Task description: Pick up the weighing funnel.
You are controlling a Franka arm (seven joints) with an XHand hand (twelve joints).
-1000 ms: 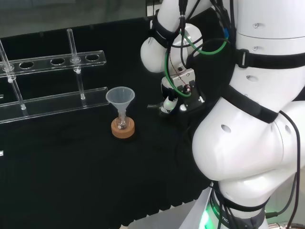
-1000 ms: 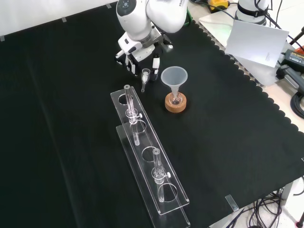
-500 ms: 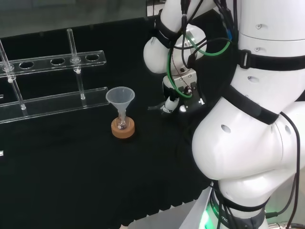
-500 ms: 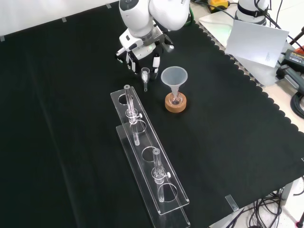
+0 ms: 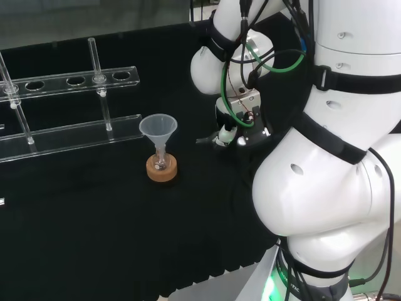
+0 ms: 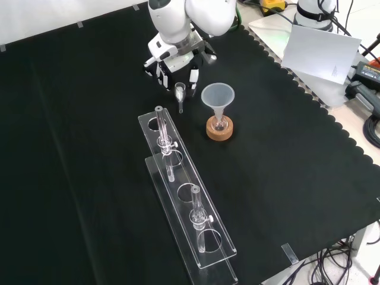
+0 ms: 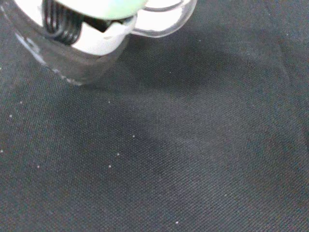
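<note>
Pinching small clear scoop-shaped weighing funnel (image 6: 180,92), fingers (image 6: 193,75) clamped on it; woven black cloth (image 6: 89,148) beneath.

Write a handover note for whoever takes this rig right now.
The hand looks curled on the weighing funnel, whose stem points toward the rack in the front view.
The funnel stands in its flask on the cork ring, apart from the hand.
Done: the grasp, as far as I can see.
Left: I cannot tell whether the piece is clear of the cloth; lift higher if not.
</note>
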